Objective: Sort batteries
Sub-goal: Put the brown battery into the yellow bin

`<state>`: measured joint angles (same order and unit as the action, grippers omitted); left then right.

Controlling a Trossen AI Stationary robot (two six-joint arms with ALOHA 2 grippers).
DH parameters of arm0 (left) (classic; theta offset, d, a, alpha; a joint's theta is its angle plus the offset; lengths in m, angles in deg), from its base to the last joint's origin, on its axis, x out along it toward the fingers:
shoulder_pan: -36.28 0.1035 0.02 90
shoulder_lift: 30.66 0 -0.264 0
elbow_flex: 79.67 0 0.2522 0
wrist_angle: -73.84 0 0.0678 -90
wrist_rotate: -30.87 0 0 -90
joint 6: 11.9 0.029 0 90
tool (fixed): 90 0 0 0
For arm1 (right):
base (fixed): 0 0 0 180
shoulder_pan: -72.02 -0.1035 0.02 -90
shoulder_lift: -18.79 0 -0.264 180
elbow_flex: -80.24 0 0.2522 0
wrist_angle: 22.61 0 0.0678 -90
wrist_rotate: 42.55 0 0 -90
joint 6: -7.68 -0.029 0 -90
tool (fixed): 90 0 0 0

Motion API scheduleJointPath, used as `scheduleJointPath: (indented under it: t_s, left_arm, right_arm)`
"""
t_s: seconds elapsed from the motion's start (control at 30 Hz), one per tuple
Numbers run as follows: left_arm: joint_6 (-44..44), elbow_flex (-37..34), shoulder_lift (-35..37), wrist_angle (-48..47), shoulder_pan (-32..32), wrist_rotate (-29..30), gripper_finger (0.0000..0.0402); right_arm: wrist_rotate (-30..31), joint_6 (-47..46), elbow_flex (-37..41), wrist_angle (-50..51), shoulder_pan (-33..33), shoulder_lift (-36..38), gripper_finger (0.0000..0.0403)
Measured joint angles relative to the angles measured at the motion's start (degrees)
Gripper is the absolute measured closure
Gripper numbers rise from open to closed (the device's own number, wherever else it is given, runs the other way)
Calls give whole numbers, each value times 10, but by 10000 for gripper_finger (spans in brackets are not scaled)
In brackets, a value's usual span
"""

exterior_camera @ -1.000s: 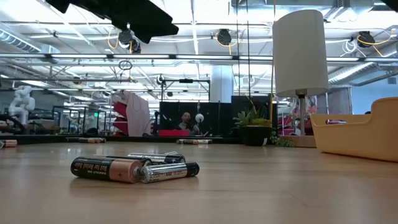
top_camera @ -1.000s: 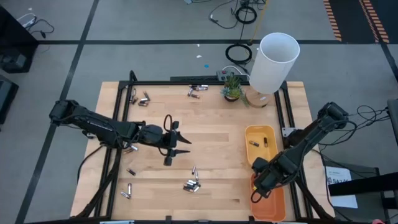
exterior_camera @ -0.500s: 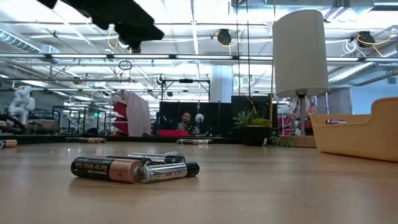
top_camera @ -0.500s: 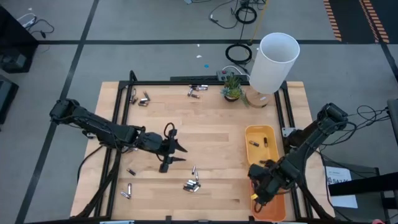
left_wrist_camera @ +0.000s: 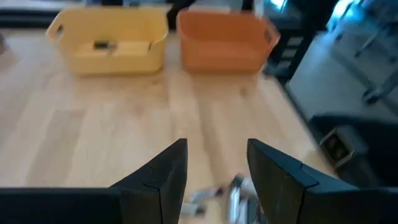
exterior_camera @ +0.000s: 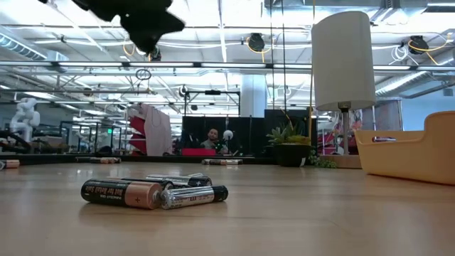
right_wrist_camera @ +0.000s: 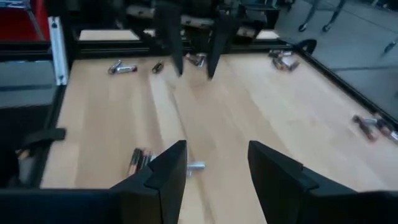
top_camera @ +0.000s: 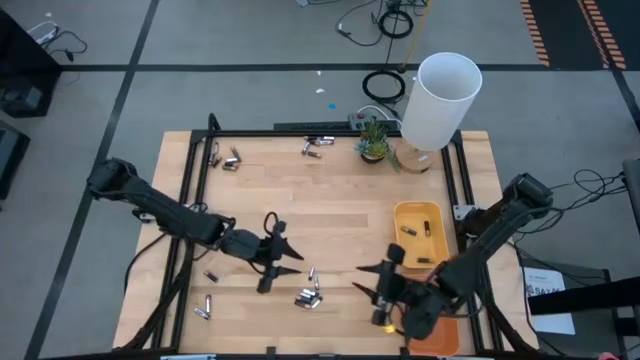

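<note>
Since the batteries (top_camera: 309,297) were small, rigid metal cylinders, we judged them light, smooth and apt to roll, best pinched across the middle of the body. We saw a small cluster lying near the front edge of the bench (top_camera: 340,210), with others scattered toward the far edge and the front-left corner. The left gripper (top_camera: 282,263) hovered just beside that cluster, fingers spread and empty; the right gripper (top_camera: 378,283), likewise spread and empty, stood near the yellow tray (top_camera: 400,212).
</note>
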<state>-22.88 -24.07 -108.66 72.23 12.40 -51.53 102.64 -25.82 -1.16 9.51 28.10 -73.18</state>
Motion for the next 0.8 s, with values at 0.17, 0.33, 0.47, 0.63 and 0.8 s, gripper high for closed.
scheduleJointPath:
  t_s: [0.17, 0.33, 0.47, 0.63, 0.8]
  left_arm:
    - [-39, 8, -73, 34, -17, -31, 226]
    - [-65, 8, -105, 30, -47, 18, 226]
    - [-86, 9, -111, 25, -65, 47, 226]
    - [-80, 9, -122, -20, -86, 18, 226]
    - [-20, 9, -145, -22, -108, -3, 226]
  right_arm:
    - [-145, 28, 0, -40, 50, -43, 238]
    - [-147, 2, 0, -54, 89, -98, 238]
    - [-179, -4, 0, -108, 129, -151, 244]
    - [-394, 152, 0, -218, 163, -200, 259]
    - [-436, 224, 0, -272, 187, -207, 269]
